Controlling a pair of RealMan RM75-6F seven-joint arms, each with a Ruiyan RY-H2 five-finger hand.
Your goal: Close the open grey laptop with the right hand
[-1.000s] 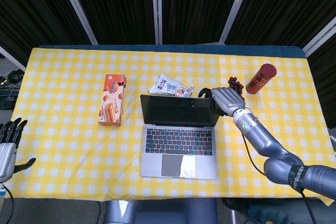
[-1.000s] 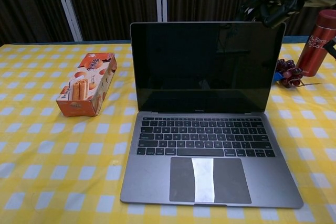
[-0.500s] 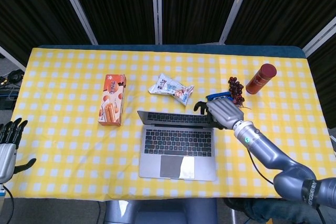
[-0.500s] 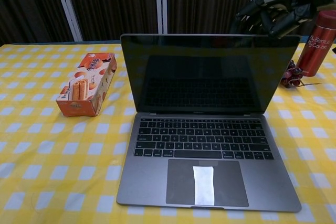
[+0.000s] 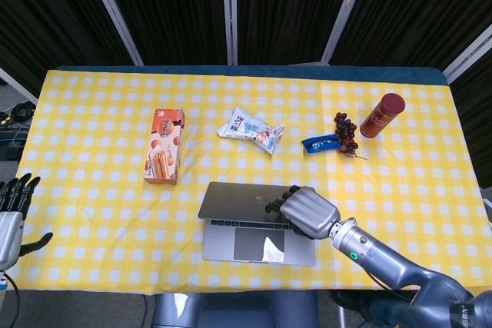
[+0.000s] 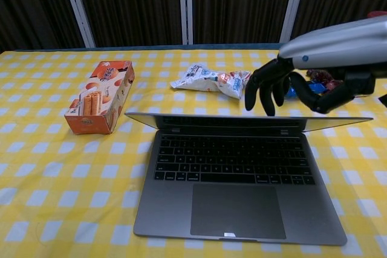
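Note:
The grey laptop point(image 5: 238, 205) point(image 6: 242, 176) lies near the table's front edge with its lid point(image 6: 181, 118) tipped far forward, a wide gap left above the keyboard point(image 6: 233, 161). My right hand point(image 5: 306, 210) point(image 6: 290, 86) rests on the back of the lid near its right side, fingers spread and curled down, holding nothing. My left hand point(image 5: 11, 213) hangs off the table's left front corner, fingers apart and empty.
An orange biscuit box point(image 5: 164, 156) point(image 6: 100, 96) lies left of the laptop. Behind it are a snack bag point(image 5: 251, 129) point(image 6: 208, 80), a blue wrapper point(image 5: 317, 144), dark grapes point(image 5: 345, 130) and a red bottle point(image 5: 382, 115).
My right hand has pushed the lid forward and down, from upright to about half closed over the keyboard. The hand came toward the front edge with it. The left hand has stayed put.

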